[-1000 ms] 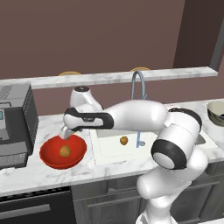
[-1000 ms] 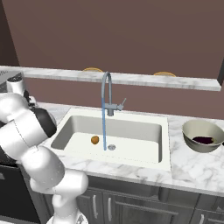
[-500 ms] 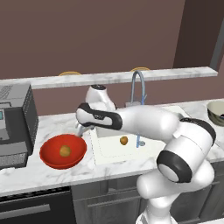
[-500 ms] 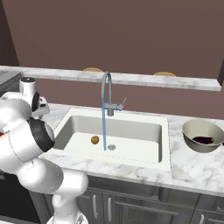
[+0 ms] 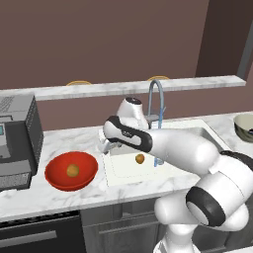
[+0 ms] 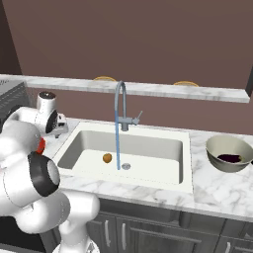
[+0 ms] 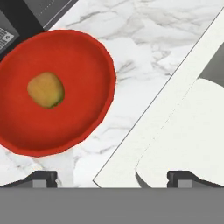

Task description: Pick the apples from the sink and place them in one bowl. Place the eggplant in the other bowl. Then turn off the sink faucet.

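Faucet [image 6: 120, 106] spout arches toward the sink [image 6: 163, 150]; beside the red bowl [image 7: 83, 65], the gripper [image 7: 111, 177] gapes empty.

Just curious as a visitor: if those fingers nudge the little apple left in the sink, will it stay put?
Probably not: the apple looks round, so it may roll across the sink. Running water nearby could make it slippery.

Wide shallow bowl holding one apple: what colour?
Bright red, clearest in the hand view.
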